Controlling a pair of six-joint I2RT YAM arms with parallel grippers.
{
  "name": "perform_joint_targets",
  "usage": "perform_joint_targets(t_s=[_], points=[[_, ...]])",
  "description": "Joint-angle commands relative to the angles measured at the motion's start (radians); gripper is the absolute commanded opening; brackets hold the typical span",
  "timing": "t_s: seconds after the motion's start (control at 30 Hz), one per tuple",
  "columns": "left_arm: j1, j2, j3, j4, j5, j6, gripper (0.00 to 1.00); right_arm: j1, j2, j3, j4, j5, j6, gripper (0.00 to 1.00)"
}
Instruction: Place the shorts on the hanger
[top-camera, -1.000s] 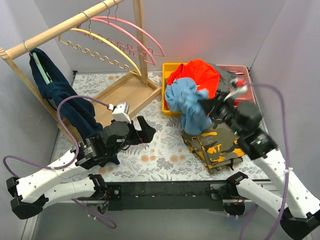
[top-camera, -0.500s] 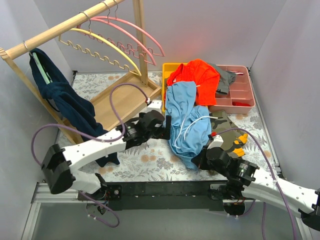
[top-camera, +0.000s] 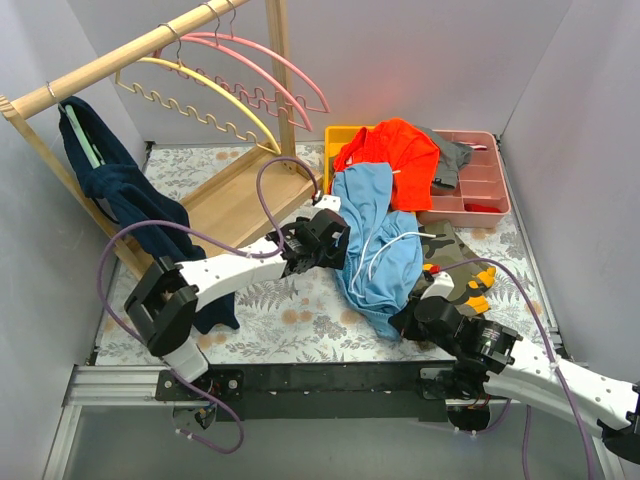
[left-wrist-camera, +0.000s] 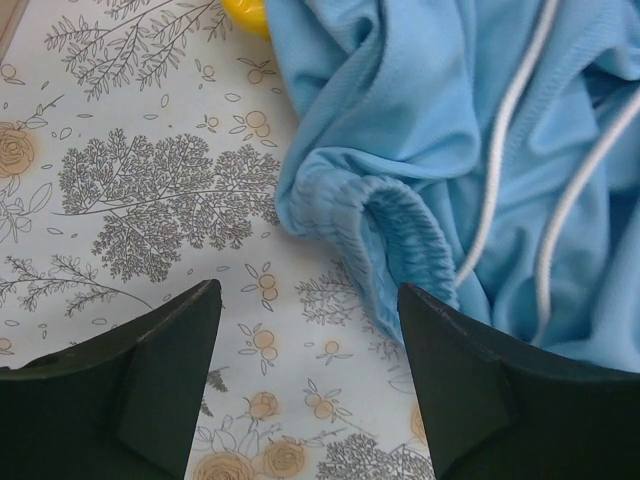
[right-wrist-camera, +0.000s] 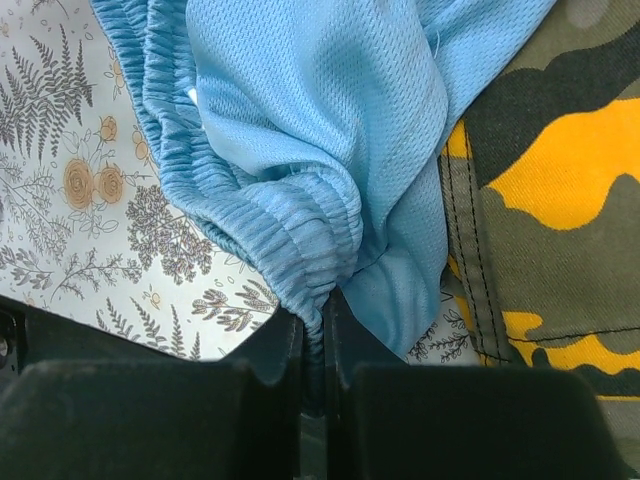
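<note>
1. The wooden rack (top-camera: 110, 66) stands at the far left, and the hanger (top-camera: 205, 75) hangs bare from its rail beside two pink hangers (top-camera: 290, 70). Nothing is on it, so the main part of the job is not yet done.
2. My left gripper (left-wrist-camera: 310, 390) sits right of the rack's base, at the edge of the shorts that faces the rack. Its fingers are spread wide and hold nothing. Only the patterned mat (left-wrist-camera: 150, 180) lies between them, and a rolled fold of waistband (left-wrist-camera: 400, 215) is just beyond my right-hand finger.
3. The shorts (top-camera: 385, 255) lie crumpled on the mat, well to the right of the rack. Their top end is draped over the yellow bin (top-camera: 335, 135) beside the orange shorts (top-camera: 395, 150), and the white drawstring (left-wrist-camera: 520, 130) trails loose across them.
4. My right gripper (right-wrist-camera: 315, 335) is at the corner of the shorts farthest from the rack. Its fingers are pressed together on the gathered elastic edge, with blue fabric bunched just above the pinch.
5. The camouflage shorts (right-wrist-camera: 540, 180) lie farther right again, partly under the blue fabric.
6. I judge this an early stage, with one corner gripped and the other not. Left to do: take the waistband with my left fingers, lift and spread the shorts, carry them to the rack and drape them over the hanger.
</note>
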Motion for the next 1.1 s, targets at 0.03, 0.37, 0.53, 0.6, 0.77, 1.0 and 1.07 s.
perform_joint_targets(t_s=[0.03, 0.37, 0.53, 0.6, 0.77, 1.0, 1.07], points=[[0.032, 0.072, 0.039, 0.059, 0.036, 0.036, 0.67, 0.008, -0.028, 0.007, -0.026, 0.042, 0.031, 0.01], [0.074, 0.096, -0.012, 0.194, 0.118, 0.009, 0.53, 0.008, -0.037, 0.032, -0.064, 0.061, 0.031, 0.01], [0.083, 0.154, -0.029, 0.188, 0.145, -0.004, 0.48, 0.007, -0.034, 0.053, -0.058, 0.068, 0.017, 0.01], [0.090, 0.156, -0.056, 0.231, 0.167, -0.024, 0.47, 0.007, -0.017, 0.073, -0.060, 0.074, 0.009, 0.01], [0.091, 0.046, -0.127, 0.226, 0.100, -0.041, 0.00, 0.008, 0.018, 0.176, -0.089, 0.110, -0.030, 0.01], [0.091, -0.385, -0.074, -0.005, 0.058, 0.022, 0.00, 0.007, 0.093, 0.490, -0.172, 0.271, -0.182, 0.01], [0.092, -0.491, 0.048, -0.115, 0.063, 0.029, 0.00, 0.007, 0.139, 0.585, -0.160, 0.324, -0.281, 0.01]])
